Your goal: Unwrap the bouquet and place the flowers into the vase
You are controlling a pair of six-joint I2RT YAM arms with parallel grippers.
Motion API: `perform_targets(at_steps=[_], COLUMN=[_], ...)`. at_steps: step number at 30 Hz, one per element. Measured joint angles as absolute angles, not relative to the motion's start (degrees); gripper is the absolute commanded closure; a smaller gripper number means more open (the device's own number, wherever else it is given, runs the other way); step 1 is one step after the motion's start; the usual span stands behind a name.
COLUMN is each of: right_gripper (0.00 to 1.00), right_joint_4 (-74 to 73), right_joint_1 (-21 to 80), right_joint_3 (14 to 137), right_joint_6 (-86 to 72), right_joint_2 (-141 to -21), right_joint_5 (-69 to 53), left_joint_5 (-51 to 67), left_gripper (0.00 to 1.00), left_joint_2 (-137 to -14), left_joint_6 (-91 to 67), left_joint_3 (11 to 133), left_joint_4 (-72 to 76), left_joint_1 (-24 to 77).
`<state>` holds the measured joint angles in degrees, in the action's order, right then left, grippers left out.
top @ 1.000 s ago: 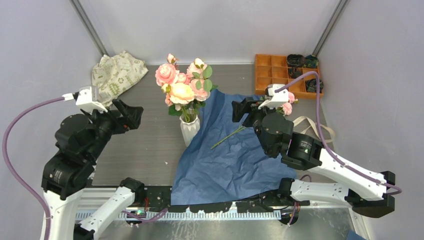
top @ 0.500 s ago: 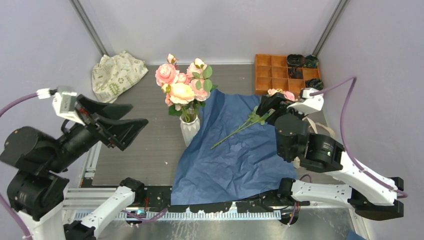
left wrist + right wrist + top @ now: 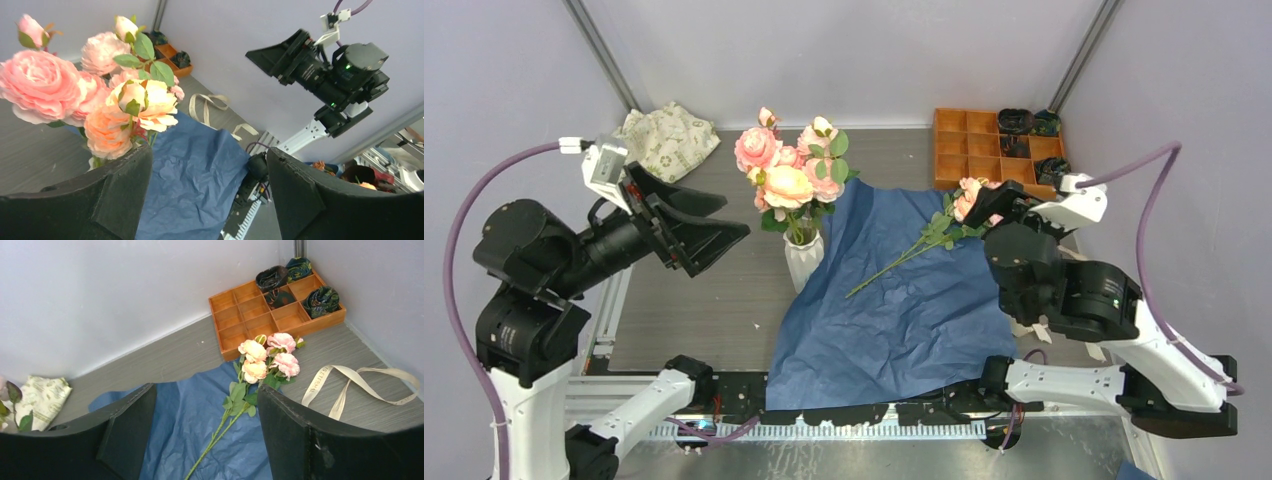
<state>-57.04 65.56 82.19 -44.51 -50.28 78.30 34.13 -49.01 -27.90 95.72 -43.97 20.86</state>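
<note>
Left gripper [image 3: 209, 155] and right gripper [image 3: 206, 390] raised, jaws apart, empty. Paper [image 3: 894, 310] spread flat. One rose stem [image 3: 239, 392] lies across its far right edge, blooms near ribbon [image 3: 350, 382]. Vase [image 3: 803, 258] upright at paper's left edge, holding flowers [image 3: 789, 175]. Beyond: tray [image 3: 969, 145], cloth [image 3: 664, 140].

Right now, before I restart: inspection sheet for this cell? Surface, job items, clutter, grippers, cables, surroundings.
Surface: grey table, with blue wrapping paper spread open on it.
Job's things: white vase upright, holding most flowers; single stem lying on the paper, blooms near the tray; beige ribbon loose on the table.
Clutter: patterned cloth far left; orange tray far right, dark rolled items in some compartments.
Grippers: left gripper open, empty, raised left of the vase; right gripper open, empty, raised near the single stem.
Cables: purple cable on each arm, clear of the flowers.
Surroundings: grey walls; metal frame rails; other equipment and clutter beyond the cell.
</note>
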Motion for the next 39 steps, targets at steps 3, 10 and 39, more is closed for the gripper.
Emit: perform_targets(at_steps=[3, 10, 39], right_gripper=[0.22, 0.24, 0.47], right_joint_4=[-60.2, -56.7, -41.0], right_joint_1=[64.8, 44.4, 10.5], right_joint_3=[84.1, 83.2, 81.0], right_joint_6=[-46.1, -43.9, -42.0], right_joint_2=[-54.3, -66.0, -107.0], right_joint_5=[76.6, 54.0, 8.8], left_joint_5=[32.3, 24.9, 8.1], left_gripper=[0.16, 0.15, 0.14], left_joint_2=[-48.9, -48.4, -41.2], left_joint_6=[-27.8, -27.8, -22.1], left_joint_3=[97.5, 97.2, 89.3], left_joint_4=[-43.7, -42.2, -46.4], left_joint_1=[20.9, 20.9, 20.9])
